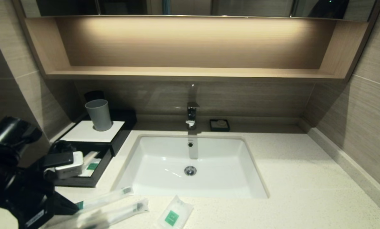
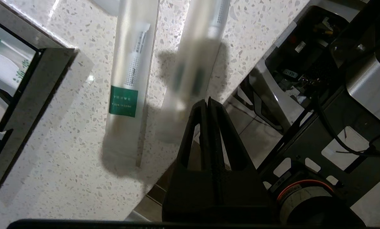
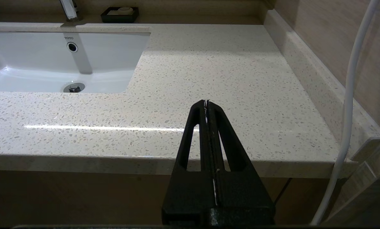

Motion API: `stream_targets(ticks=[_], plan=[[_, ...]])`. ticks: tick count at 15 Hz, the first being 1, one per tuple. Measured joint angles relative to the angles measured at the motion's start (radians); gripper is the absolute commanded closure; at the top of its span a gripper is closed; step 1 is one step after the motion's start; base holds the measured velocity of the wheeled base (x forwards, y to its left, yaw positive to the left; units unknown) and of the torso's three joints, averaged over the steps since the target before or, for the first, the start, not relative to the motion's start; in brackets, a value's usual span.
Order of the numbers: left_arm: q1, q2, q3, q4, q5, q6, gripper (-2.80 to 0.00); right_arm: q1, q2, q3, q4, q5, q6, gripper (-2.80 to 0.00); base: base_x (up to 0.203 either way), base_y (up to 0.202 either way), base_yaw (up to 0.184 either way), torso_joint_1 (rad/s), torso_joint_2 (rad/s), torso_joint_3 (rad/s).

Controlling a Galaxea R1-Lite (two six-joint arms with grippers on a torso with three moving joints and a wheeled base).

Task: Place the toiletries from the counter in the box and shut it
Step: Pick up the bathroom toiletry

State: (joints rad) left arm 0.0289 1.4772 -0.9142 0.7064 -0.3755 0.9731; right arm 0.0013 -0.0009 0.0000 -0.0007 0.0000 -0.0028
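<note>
We note a grey cup [image 1: 99, 114] standing upright at about 10 o'clock from the sink drain [image 1: 190, 170]. A chrome faucet [image 1: 191, 116] sits at 12 o'clock from the drain; a small black soap dish [image 1: 219, 125] lies at 1 o'clock, just beside the faucet. A wooden shelf [image 1: 190, 73] spans the wall above.
</note>
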Motion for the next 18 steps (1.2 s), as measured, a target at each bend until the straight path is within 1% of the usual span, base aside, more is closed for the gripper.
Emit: stream_targets(ticks=[2, 4, 7, 9, 11, 14, 16, 18], plan=[[0.011, 0.001, 0.015, -0.002, 0.0, 0.011, 0.0, 0.0, 0.0, 0.0, 0.0, 0.0, 0.0, 0.0, 0.0, 0.0, 0.0, 0.0, 0.0, 0.0], [0.004, 0.003, 0.022, -0.001, 0.0, 0.025, 0.0, 0.0, 0.0, 0.0, 0.0, 0.0, 0.0, 0.0, 0.0, 0.0, 0.0, 0.0, 0.0, 0.0], [-0.002, 0.016, 0.031, -0.004, -0.002, 0.11, 0.0, 0.0, 0.0, 0.0, 0.001, 0.0, 0.0, 0.0, 0.0, 0.0, 0.0, 0.0, 0.0, 0.0], [-0.031, 0.027, 0.028, -0.007, -0.008, 0.111, 0.0, 0.0, 0.0, 0.0, 0.0, 0.0, 0.0, 0.0, 0.0, 0.0, 0.0, 0.0, 0.0, 0.0], [-0.083, 0.041, 0.017, -0.011, -0.011, 0.088, 0.0, 0.0, 0.0, 0.0, -0.001, 0.0, 0.0, 0.0, 0.0, 0.0, 0.0, 0.0, 0.0, 0.0], [-0.168, 0.077, -0.02, -0.012, -0.011, 0.009, 0.0, 0.0, 0.0, 0.0, 0.0, 0.0, 0.0, 0.0, 0.0, 0.0, 0.0, 0.0, 0.0, 0.0], [-0.207, 0.116, -0.056, -0.004, -0.008, -0.033, 0.0, 0.0, 0.0, 0.0, 0.0, 0.0, 0.0, 0.0, 0.0, 0.0, 0.0, 0.0, 0.0, 0.0], [-0.236, 0.151, -0.082, -0.002, -0.007, -0.055, 0.0, 0.0, 0.0, 0.0, 0.0, 0.0, 0.0, 0.0, 0.0, 0.0, 0.0, 0.0, 0.0, 0.0]])
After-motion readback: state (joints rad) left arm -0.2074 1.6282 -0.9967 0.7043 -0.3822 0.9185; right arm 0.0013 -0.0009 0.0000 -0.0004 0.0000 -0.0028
